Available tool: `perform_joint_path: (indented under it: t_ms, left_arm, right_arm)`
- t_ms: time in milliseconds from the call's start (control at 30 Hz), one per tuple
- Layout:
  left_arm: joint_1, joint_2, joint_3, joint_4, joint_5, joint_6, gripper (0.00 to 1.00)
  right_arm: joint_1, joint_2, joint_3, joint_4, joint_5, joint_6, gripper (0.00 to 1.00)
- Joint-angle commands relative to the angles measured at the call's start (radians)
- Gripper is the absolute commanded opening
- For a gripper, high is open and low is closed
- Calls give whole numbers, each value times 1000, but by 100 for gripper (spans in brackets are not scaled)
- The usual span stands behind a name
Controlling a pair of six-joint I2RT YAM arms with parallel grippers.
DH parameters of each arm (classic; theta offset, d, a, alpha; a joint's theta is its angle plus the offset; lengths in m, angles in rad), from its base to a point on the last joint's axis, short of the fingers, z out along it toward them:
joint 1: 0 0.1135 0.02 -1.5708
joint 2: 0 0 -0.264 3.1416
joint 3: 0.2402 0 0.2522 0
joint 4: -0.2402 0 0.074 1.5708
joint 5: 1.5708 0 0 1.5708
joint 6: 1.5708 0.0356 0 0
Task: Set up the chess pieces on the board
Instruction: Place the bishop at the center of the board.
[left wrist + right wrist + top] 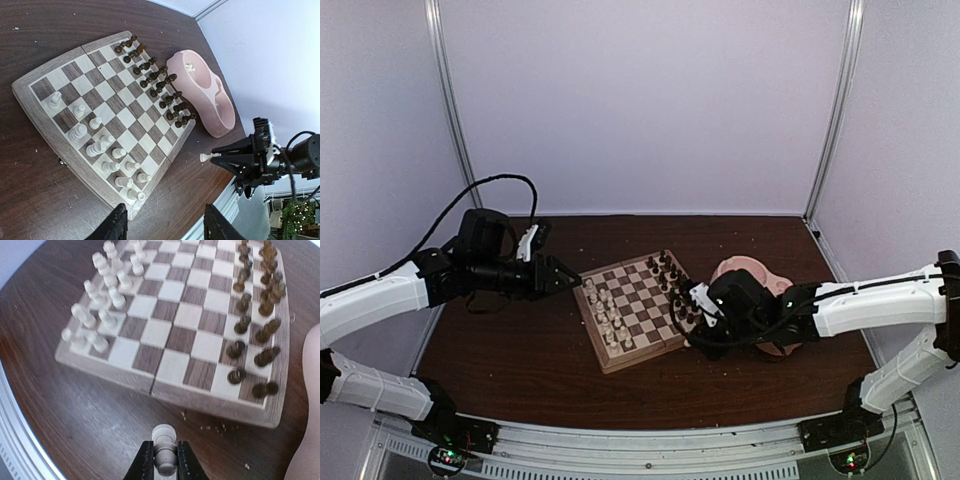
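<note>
Right claw [164,462] grips a cream-white chess piece [163,436] by its head over the counter [75,405], just off the board [170,340], presumably to carry it to its square, while left claw [167,227] waits half-spread, empty.

I am looking into a robot test booth, a lab cell and no home. Plain pale wall panels [640,100] close it on three sides, held by bare aluminium posts [448,110]. Two white-and-black arms [880,300] are bolted to a metal rail [650,450] at the near edge of a dark wood-grain surface [520,350]. Small status lights [445,458] glow at their bases, and a loose black cable [470,190] loops from the left one. Past the surface's edge, my left wrist view catches greenery [295,215] dotted with lights.
</note>
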Motion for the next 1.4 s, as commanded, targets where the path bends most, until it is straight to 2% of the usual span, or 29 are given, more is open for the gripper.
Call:
perform_joint_path:
  t_ms: [0,300,433,533,700,867,967,1100,1200,1300,1367]
  left_arm:
    - [-6,-1,26,6,-22,21,52]
    - [-33,-12,21,-45,-61,41,52]
    - [-51,-21,14,-77,-85,51,53]
    - [-61,-22,8,-89,-97,54,53]
    - [-105,1,27,-92,-118,76,56]
    - [-213,52,75,-98,-221,101,56]
    - [-299,103,112,-90,-296,113,56]
    - [-404,200,173,-87,-354,123,56]
    - [-466,284,230,-92,-377,136,55]
    - [-520,371,298,-103,-430,144,55]
    - [-548,427,351,-104,-443,151,55]
  right_arm:
    - [50,-1,-112,-3,74,69,15]
    - [145,148,-98,46,213,95,15]
    - [157,184,-85,45,239,97,21]
    - [164,170,-81,35,262,99,35]
    - [165,45,-97,36,293,77,67]
    - [133,-162,-117,46,308,-14,81]
    - [52,-260,-135,54,317,-68,83]
    - [-233,-275,-114,53,270,-80,83]
    - [-384,-265,-107,108,273,-88,82]
    - [-459,-261,-116,147,307,-28,82]
    - [-465,-256,-168,231,310,-27,81]
